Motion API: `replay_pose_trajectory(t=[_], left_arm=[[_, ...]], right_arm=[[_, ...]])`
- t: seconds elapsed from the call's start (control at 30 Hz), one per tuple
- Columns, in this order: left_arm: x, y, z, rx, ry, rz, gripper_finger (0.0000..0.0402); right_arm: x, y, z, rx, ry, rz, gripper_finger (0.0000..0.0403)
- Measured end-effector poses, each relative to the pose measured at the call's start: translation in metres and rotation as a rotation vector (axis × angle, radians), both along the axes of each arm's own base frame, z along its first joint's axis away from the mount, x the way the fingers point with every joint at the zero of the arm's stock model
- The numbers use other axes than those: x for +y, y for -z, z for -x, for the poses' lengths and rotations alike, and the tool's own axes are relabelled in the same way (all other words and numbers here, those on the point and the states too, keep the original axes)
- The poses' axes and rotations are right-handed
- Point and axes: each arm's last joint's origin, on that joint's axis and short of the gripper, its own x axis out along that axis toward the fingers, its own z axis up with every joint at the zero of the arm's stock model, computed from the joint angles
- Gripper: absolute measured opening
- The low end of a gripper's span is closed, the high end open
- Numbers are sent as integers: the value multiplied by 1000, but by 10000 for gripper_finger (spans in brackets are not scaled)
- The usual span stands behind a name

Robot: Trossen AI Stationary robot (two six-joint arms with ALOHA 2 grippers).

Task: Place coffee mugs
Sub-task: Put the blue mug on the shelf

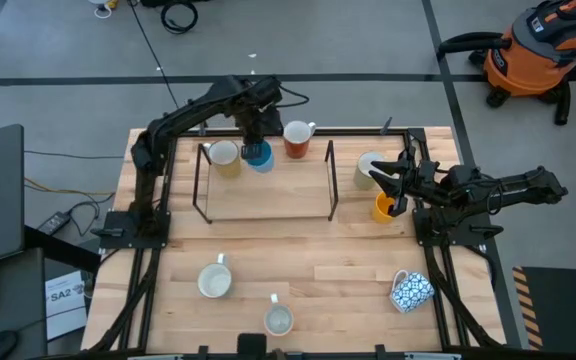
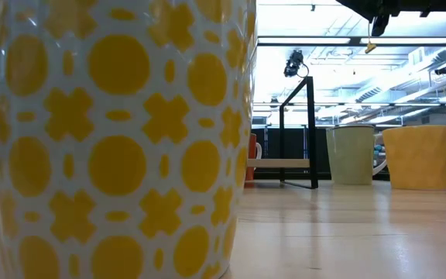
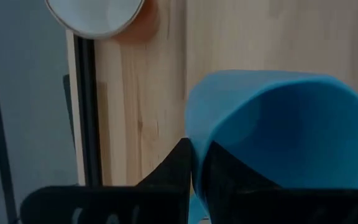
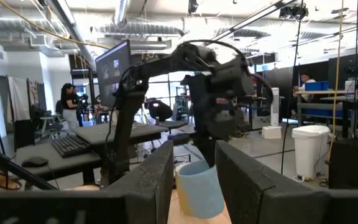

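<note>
My left gripper (image 1: 257,148) reaches over the table's far side, shut on a blue mug (image 1: 261,157), between a cream mug (image 1: 225,157) and a red-brown mug (image 1: 296,139). The right wrist view shows the blue mug (image 4: 197,186) below that gripper. My right gripper (image 1: 400,186) waits open at the right, beside a pale green mug (image 1: 368,169) and an orange-yellow mug (image 1: 385,208). Two white mugs (image 1: 215,281) (image 1: 279,320) and a blue-and-white patterned mug (image 1: 411,290), which lies on its side, rest near the front. My left gripper pinches the blue mug's wall at the rim (image 3: 197,146), one finger (image 3: 176,171) outside and one finger (image 3: 229,177) inside the cup. The fingers come from above, pointing steeply down. The mug hangs tilted below them; whether its base touches the wood, I cannot tell.
A black wire frame (image 1: 331,180) with a wooden base stands on the far middle of the wooden table (image 1: 318,260). In the low view a yellow-patterned mug (image 2: 122,139) fills the near left. Bare wood lies between the frame and the front mugs.
</note>
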Motion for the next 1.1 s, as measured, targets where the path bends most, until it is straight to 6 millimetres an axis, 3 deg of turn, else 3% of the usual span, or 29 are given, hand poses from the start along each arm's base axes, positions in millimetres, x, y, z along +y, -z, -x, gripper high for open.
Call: replay_pose_trajectory(t=[0.67, 1.1], left_arm=[[24, 52, -17, 113, -3, 50, 30], [31, 64, -15, 181, -48, 57, 33]], right_arm=[[0, 1, 0, 15, 1, 4, 125], [0, 2, -1, 21, 2, 5, 125]])
